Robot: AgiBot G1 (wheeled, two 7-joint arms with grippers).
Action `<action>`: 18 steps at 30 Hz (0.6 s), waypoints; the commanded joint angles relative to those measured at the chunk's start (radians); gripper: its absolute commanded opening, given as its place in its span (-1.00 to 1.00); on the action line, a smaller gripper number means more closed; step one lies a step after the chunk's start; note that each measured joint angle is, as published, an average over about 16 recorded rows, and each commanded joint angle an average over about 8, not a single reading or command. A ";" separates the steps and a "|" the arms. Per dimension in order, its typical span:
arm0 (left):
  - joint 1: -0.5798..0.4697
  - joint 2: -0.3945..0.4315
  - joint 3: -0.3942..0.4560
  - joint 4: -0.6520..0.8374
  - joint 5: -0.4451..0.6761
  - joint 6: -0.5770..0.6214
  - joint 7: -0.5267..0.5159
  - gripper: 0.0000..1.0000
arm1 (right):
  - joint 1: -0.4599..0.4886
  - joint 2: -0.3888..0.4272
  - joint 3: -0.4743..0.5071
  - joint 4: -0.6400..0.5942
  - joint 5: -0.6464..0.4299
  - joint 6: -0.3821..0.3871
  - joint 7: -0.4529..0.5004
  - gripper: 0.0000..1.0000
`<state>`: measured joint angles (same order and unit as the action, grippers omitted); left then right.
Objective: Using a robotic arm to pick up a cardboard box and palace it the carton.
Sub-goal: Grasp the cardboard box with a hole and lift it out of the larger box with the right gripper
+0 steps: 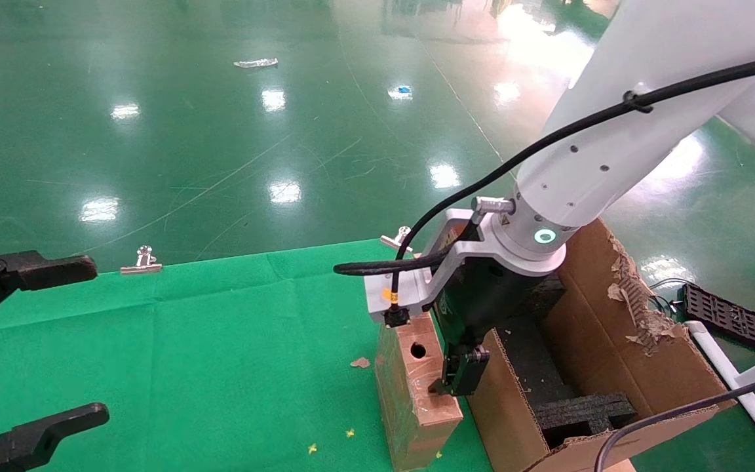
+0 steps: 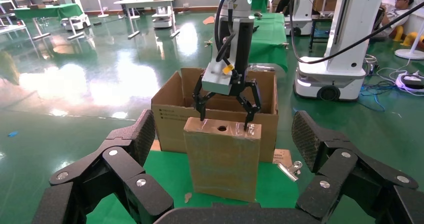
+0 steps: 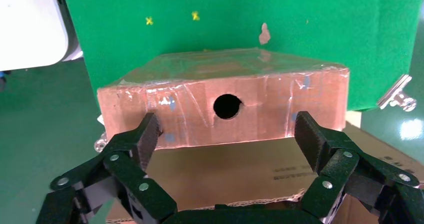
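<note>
Green cloth (image 1: 220, 341) over table, glossy green floor beyond. Right gripper (image 2: 227, 115) of robotic arm (image 1: 600, 144) spread wide, over top of one cardboard box (image 2: 223, 160), fingertips (image 3: 150, 134) not seen clamping. Box upright just below gripper, one round hole (image 3: 227, 106) in upper face, beside one carton (image 1: 620, 354). Carton interior partly hidden by wrist; black foam (image 1: 580, 410) visible. Left gripper (image 1: 30, 341) well apart, fingers spread, cut off at edge. Two clips (image 1: 142, 261) at cloth edge.

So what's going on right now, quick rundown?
Right gripper open, over the cardboard box's top. Left gripper open, parked far left. Box upright on green cloth, beside the carton. Nothing in the way.
</note>
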<state>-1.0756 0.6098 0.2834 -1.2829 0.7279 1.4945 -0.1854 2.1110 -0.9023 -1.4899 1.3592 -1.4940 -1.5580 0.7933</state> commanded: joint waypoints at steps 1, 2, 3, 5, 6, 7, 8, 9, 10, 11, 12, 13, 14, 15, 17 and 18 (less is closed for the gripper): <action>0.000 0.000 0.000 0.000 0.000 0.000 0.000 1.00 | 0.009 -0.009 -0.033 0.000 0.014 0.004 0.008 1.00; 0.000 0.000 0.000 0.000 0.000 0.000 0.000 1.00 | 0.014 -0.011 -0.042 0.000 0.014 0.007 0.015 1.00; 0.000 0.000 0.000 0.000 0.000 0.000 0.000 1.00 | 0.021 -0.013 -0.050 -0.001 0.014 0.011 0.024 1.00; 0.000 0.000 0.000 0.000 0.000 0.000 0.000 1.00 | 0.034 -0.015 -0.062 -0.001 0.013 0.017 0.049 1.00; 0.000 0.000 0.001 0.000 0.000 0.000 0.000 1.00 | 0.041 -0.014 -0.065 -0.002 0.013 0.020 0.069 1.00; 0.000 0.000 0.001 0.000 0.000 0.000 0.000 1.00 | 0.048 -0.011 -0.069 -0.003 0.014 0.023 0.094 1.00; 0.000 0.000 0.001 0.000 0.000 0.000 0.000 1.00 | 0.055 -0.008 -0.071 -0.005 0.018 0.025 0.123 1.00; 0.000 0.000 0.001 0.000 -0.001 0.000 0.000 1.00 | 0.061 -0.002 -0.071 -0.008 0.025 0.026 0.158 1.00; 0.000 0.000 0.001 0.000 -0.001 0.000 0.000 1.00 | 0.067 0.005 -0.071 -0.013 0.034 0.027 0.197 1.00; 0.000 0.000 0.001 0.000 -0.001 0.000 0.000 1.00 | 0.071 0.013 -0.072 -0.019 0.046 0.026 0.239 1.00; 0.000 0.000 0.001 0.000 -0.001 0.000 0.000 1.00 | 0.074 0.021 -0.072 -0.028 0.060 0.024 0.283 1.00; 0.000 0.000 0.001 0.000 -0.001 0.000 0.001 1.00 | 0.076 0.028 -0.072 -0.041 0.078 0.020 0.328 1.00; 0.000 0.000 0.001 0.000 -0.001 0.000 0.001 1.00 | 0.076 0.033 -0.073 -0.060 0.097 0.015 0.372 1.00; 0.000 0.000 0.001 0.000 -0.001 -0.001 0.001 1.00 | 0.075 0.037 -0.074 -0.082 0.118 0.010 0.415 1.00; 0.000 -0.001 0.001 0.000 -0.001 -0.001 0.001 1.00 | 0.069 0.041 -0.078 -0.139 0.161 0.000 0.489 1.00; 0.000 -0.001 0.001 0.000 -0.001 -0.001 0.001 1.00 | 0.066 0.040 -0.083 -0.171 0.180 -0.004 0.522 1.00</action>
<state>-1.0759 0.6093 0.2848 -1.2829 0.7270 1.4939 -0.1847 2.1744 -0.8751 -1.5798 1.1845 -1.3307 -1.5563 1.2913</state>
